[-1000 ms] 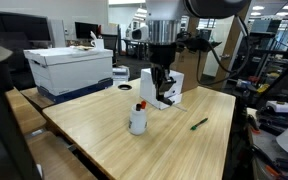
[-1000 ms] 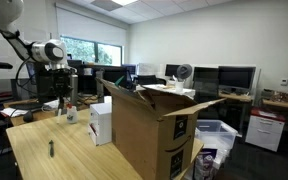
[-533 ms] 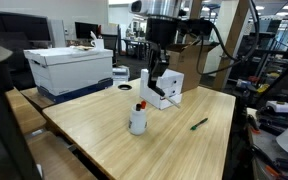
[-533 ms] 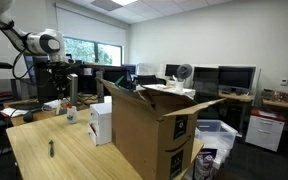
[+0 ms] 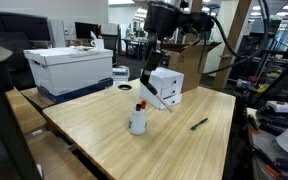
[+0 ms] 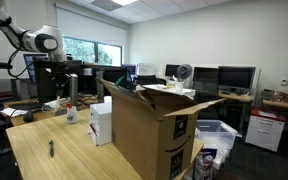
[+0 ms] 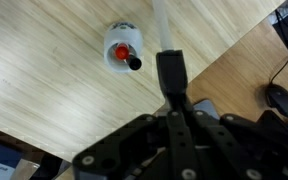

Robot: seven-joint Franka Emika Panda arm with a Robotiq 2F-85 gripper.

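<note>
Gripper (image 7: 171, 62): fingers pinched on a white stick (image 7: 162, 25), centre frame.
Stick: runs from the fingertips to the top edge.
Cup (image 7: 122, 42): upper middle on the table (image 7: 44, 70), left of the stick, apart from the fingers.

A wooden table (image 5: 184, 145) bears a small white box (image 5: 170, 84) and, well apart from it, a dark pen (image 5: 199, 124) lying flat. At the table's end sits a white lidded box (image 5: 69, 66) with a blue base (image 5: 79, 93). In an exterior view an open cardboard box (image 6: 154, 130) stands in front, with a desk fan (image 6: 184, 72) and monitors (image 6: 236, 77) behind.
</note>
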